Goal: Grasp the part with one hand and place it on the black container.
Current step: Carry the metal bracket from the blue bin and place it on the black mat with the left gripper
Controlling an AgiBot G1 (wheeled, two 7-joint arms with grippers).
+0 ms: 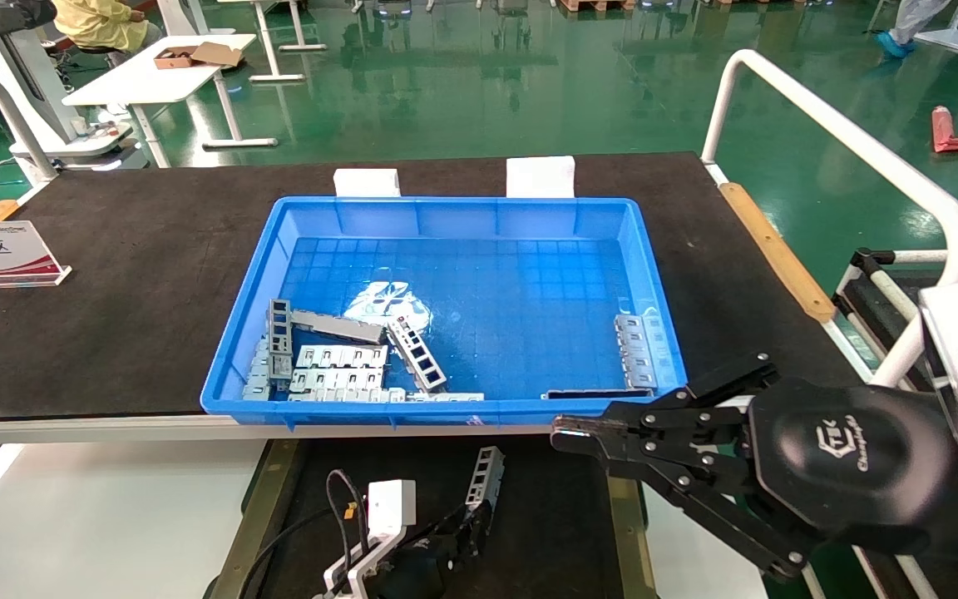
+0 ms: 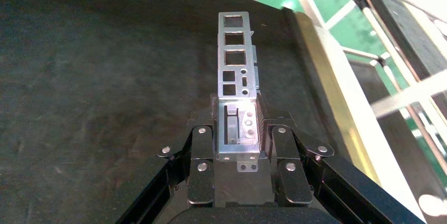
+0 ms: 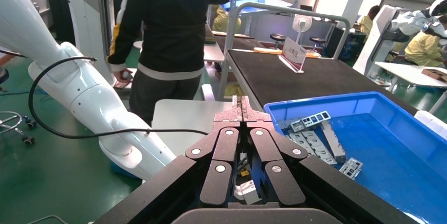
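Left wrist view: my left gripper (image 2: 240,137) clamps part (image 2: 236,58) by one end, above black container (image 2: 79,76). Stiff, light, probably slippery metal. Right gripper (image 1: 570,437) closed, empty, beside blue bin (image 1: 454,408).

Bright, even overhead light fills the hall. The glossy green floor (image 1: 462,83) beyond the far edge of the tabletop (image 1: 130,274) mirrors furniture legs and lamps in soft streaks. A white glare patch sits on the wet-looking floor of the blue bin (image 1: 479,291), left of centre. The matte tabletop swallows light and shows hardly any shadow. Up close, the part (image 2: 235,60) gleams pale against the dim black container (image 2: 95,76), while the background at the far right washes out, overexposed and soft.
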